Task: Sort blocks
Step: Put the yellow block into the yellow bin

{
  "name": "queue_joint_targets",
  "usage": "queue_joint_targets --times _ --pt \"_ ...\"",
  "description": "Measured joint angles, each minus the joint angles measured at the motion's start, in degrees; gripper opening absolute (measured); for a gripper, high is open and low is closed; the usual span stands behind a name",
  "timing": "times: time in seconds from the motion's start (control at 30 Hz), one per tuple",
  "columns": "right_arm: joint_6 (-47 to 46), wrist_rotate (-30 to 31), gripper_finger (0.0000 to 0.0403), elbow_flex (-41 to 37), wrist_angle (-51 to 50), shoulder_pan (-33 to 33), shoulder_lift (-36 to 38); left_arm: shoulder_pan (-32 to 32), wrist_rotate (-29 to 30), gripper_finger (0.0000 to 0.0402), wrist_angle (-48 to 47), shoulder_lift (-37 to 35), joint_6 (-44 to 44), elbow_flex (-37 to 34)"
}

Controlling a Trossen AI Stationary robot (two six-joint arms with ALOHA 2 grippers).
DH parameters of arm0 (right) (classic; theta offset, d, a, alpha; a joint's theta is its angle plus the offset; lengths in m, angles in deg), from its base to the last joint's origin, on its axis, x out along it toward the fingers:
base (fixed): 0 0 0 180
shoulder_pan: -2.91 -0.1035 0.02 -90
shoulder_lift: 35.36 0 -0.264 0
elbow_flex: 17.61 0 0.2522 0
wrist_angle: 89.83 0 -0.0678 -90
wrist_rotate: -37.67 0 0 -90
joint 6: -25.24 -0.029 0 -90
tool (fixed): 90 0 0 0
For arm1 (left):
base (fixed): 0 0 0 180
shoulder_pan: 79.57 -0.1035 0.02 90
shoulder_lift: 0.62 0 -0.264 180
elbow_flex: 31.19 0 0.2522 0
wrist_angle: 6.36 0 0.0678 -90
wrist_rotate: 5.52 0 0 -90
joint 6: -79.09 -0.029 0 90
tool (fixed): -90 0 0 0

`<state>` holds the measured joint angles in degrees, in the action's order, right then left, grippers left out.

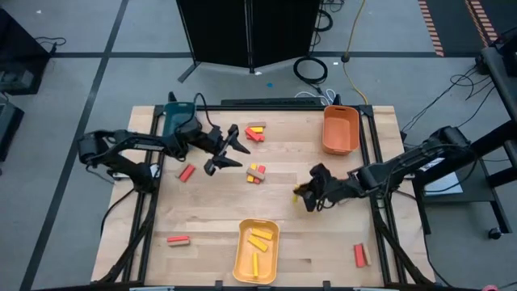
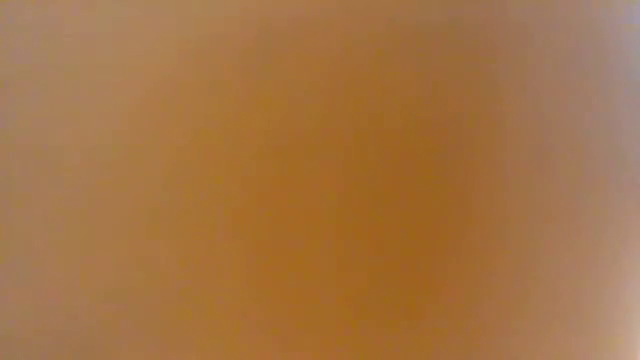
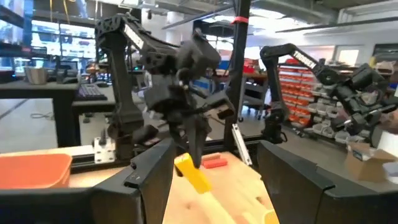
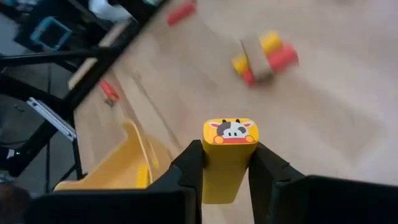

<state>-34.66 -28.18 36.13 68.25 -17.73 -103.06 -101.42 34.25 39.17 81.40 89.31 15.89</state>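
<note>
Beyond the yellow rectangular plastic tray [image 1: 256, 250], up and toward the right arm's side, the right gripper [image 1: 309, 194] is clenched on a small yellow rectangular wooden block [image 4: 229, 160]. In the right wrist view the block stands between the two dark fingers with its long axis running across them, its end face, printed with a cow's head, pointing back toward the wrist camera. From the gripper the yellow tray lies down and toward the left arm, near but not beneath it; I judge that the coming move turns on carrying the block up toward the left gripper, not over the tray, where other yellow bars already lie. The right arm is the nearer one to the tray.

Farther from the tray, the left gripper [image 1: 229, 151] hovers with its fingers spread and nothing between them, just beside a cluster of red, yellow and tan blocks [image 1: 257, 173].

The high view gives the layout: the orange tray [image 1: 340, 129] and teal tray [image 1: 176, 114] at the far edge, and single red blocks scattered around. Only the right wrist view shows the grip and the printed face. The left wrist view shows the right gripper from the front with the yellow block. The low view shows only an orange-brown blur.
</note>
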Motion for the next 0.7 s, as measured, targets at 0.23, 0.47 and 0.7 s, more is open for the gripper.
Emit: queue_joint_targets --times 0.23,0.47,0.7 --pt "20.54 -0.31 0.0049 0.0 15.21 5.91 -0.98 0.45 1.25 0.0225 0.58 3.02 0.9 0.02" --pt "29.62 -2.47 0.0049 0.02 22.02 9.27 -1.11 0.64 1.47 0.0225 -2.52 3.08 0.99 0.02" --pt "32.33 -3.52 0.0049 0.02 26.89 11.48 -3.48 3.4 9.46 0.0225 -6.45 3.08 -4.17 0.04"
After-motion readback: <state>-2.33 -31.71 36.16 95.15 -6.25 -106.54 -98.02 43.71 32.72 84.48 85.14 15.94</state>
